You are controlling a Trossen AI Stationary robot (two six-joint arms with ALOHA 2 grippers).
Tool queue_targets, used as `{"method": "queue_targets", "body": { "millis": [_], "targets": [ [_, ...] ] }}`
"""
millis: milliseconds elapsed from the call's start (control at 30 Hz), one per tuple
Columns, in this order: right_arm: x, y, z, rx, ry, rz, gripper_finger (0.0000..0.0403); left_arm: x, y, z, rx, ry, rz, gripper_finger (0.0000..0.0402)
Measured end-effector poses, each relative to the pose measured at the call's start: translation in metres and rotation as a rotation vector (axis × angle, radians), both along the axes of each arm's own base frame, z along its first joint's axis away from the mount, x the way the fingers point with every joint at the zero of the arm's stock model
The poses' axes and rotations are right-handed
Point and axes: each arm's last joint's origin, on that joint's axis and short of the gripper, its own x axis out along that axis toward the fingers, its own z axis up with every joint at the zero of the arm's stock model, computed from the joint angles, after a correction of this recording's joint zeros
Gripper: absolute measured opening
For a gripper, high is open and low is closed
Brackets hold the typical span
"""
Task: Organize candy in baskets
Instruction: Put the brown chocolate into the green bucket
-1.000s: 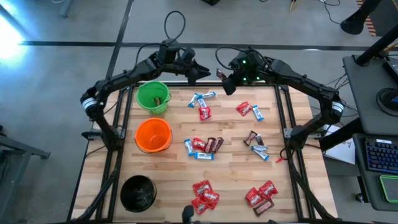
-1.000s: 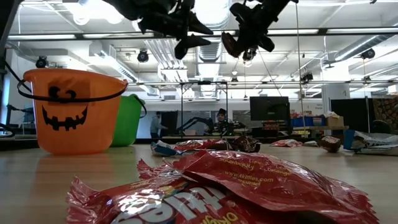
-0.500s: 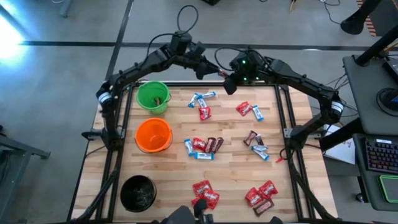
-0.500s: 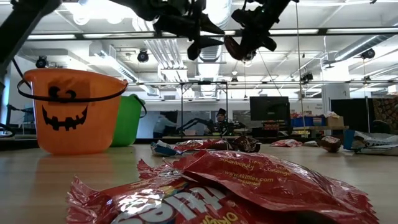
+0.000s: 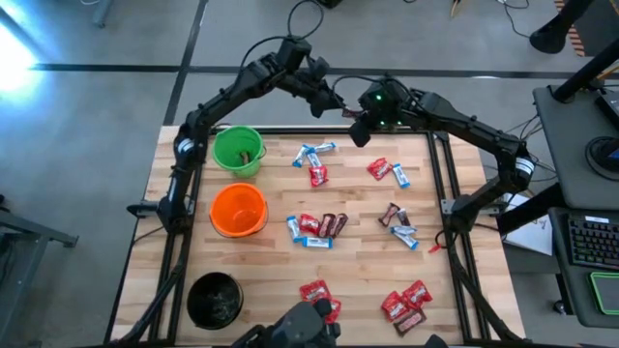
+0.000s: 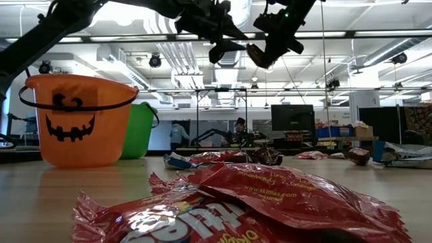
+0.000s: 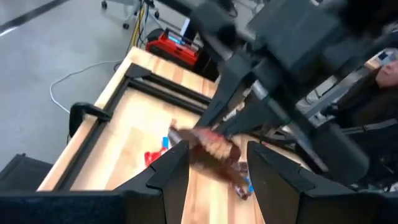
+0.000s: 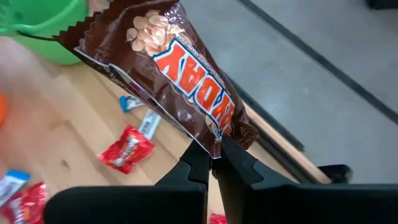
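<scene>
Right gripper (image 8: pixel 212 163) sits at top centre of the high view, above the far table edge, fingers pinched tight on one end of a dark brown PayDay bar (image 8: pixel 168 68). The bar hangs in the air, clear of the wooden table (image 5: pixel 358 251).

Left gripper (image 7: pixel 214 165) is just left of it in the high view, fingers apart, the brown wrapper lying in the gap between them; contact cannot be told.

Green bucket (image 5: pixel 238 151) stands at upper left of the table, orange bucket (image 5: pixel 238 210) just below it, black bucket (image 5: pixel 215 299) at lower left.

Remaining candy (image 5: pixel 315 227) is scattered in loose clusters over the centre, the right side and the lower edge of the board.
</scene>
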Motion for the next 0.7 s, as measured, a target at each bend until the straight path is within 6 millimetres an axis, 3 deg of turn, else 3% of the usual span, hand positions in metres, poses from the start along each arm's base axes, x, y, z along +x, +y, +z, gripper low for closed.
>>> {"method": "queue_targets", "body": {
  "millis": [100, 700],
  "targets": [
    [-0.0004, -0.0003, -0.0001, -0.011, 0.010, -0.006, 0.0009, -0.0004, 0.0041, -0.0093, -0.029, 0.029, 0.012, 0.0144],
    [0.0004, -0.0023, 0.0021, -0.060, 0.012, -0.023, 0.0009, 0.0018, 0.0062, -0.0065, -0.028, -0.007, 0.025, 0.0144]
  ]
}}
